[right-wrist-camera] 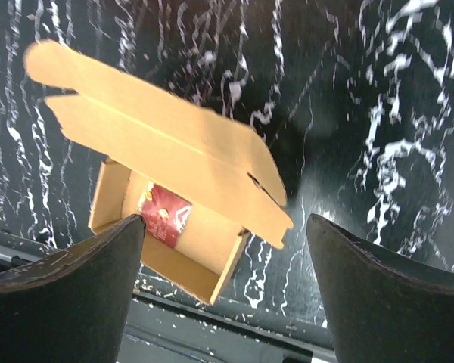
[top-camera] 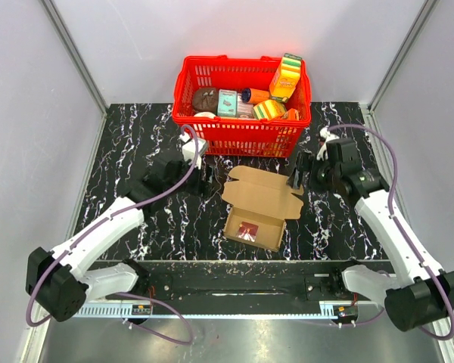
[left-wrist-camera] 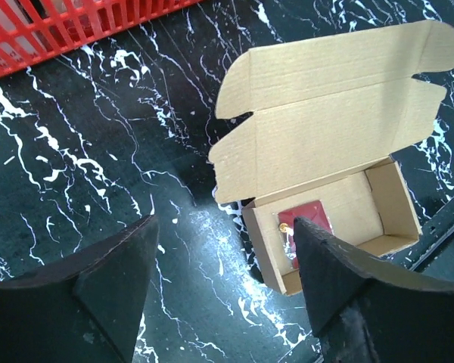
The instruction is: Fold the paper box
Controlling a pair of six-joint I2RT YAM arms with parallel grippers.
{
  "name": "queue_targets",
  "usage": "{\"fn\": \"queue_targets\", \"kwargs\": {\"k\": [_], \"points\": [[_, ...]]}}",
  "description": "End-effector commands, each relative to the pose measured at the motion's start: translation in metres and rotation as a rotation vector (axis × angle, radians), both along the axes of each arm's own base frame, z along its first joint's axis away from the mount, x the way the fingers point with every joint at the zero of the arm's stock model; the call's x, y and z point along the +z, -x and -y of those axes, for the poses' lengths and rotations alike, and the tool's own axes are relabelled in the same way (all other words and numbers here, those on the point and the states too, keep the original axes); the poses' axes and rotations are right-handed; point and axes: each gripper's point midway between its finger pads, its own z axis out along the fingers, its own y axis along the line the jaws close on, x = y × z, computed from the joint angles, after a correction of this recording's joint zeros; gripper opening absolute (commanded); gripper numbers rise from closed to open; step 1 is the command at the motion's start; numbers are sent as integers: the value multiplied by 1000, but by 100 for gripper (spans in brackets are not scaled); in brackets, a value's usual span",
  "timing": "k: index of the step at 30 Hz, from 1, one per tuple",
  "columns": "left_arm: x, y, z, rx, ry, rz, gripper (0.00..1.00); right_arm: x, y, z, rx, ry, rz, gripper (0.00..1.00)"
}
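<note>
Red basket [top-camera: 242,138] of colourful groceries [top-camera: 285,79], black marbled table [top-camera: 125,144], red packet [top-camera: 249,231]

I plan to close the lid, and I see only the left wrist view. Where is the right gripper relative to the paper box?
Observer: From the top, the right gripper sits close beside the right end of the open lid of the paper box.
Operator: Are its fingers open?
Observer: Yes; the right wrist view shows its fingers wide apart, holding nothing.
Operator: And my left gripper from above?
Observer: The left gripper is left of the lid, near the front wall of the red basket.
</note>
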Motion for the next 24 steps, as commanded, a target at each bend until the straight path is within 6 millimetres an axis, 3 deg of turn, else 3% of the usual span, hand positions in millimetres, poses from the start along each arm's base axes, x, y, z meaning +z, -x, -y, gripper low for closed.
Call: {"fn": "queue_targets", "kwargs": {"k": [1,7,11,24], "points": [[30,-14,10,-87,103,56,79,-18,12,0,-70,-72,-36,95],[22,-25,5,-140,116,58,81,-43,9,-5,-28,-91,-59,95],[12,-33,15,-191,115,47,81,-53,-1,-7,-4,-126,-70,94],[-16,-48,40,-299,150,0,82,-76,5,-13,88,-186,-124,69]]}}
